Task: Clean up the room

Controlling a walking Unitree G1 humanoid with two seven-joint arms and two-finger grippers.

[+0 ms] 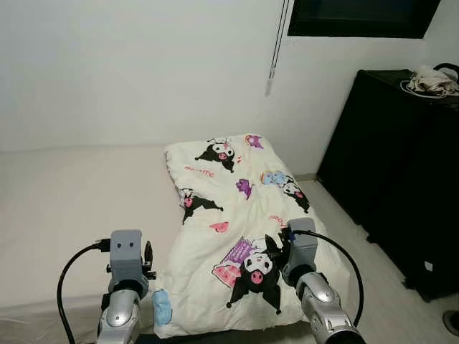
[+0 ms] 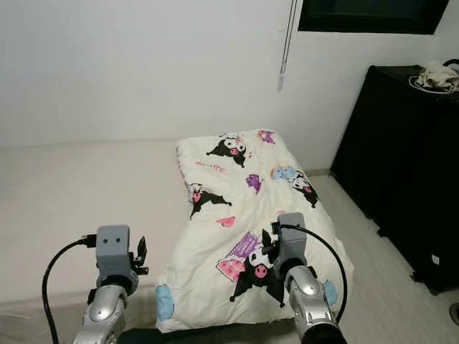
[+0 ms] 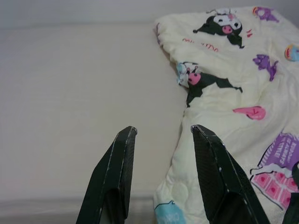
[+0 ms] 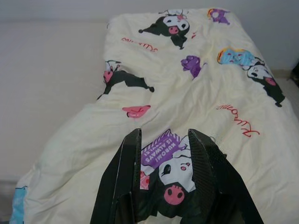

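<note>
A cream blanket [image 1: 237, 208] printed with black, pink and purple cartoon figures lies spread over the right part of a beige mattress [image 1: 72, 193]; its near end hangs over the bed's front edge. My left gripper [image 3: 163, 130] is open and hovers over bare mattress, just left of the blanket's [image 3: 224, 93] left edge. Above the near part of the blanket [image 4: 187, 84], over a purple and black print, my right gripper [image 4: 163, 133] is open too. Nothing sits between either pair of fingers.
A tall black cabinet [image 1: 401, 165] stands along the right wall, with a pale bundle and cables [image 1: 434, 80] on top. A strip of light floor [image 1: 358, 244] runs between it and the bed. A blind cord [image 1: 274, 72] hangs beside a dark window [image 1: 358, 18].
</note>
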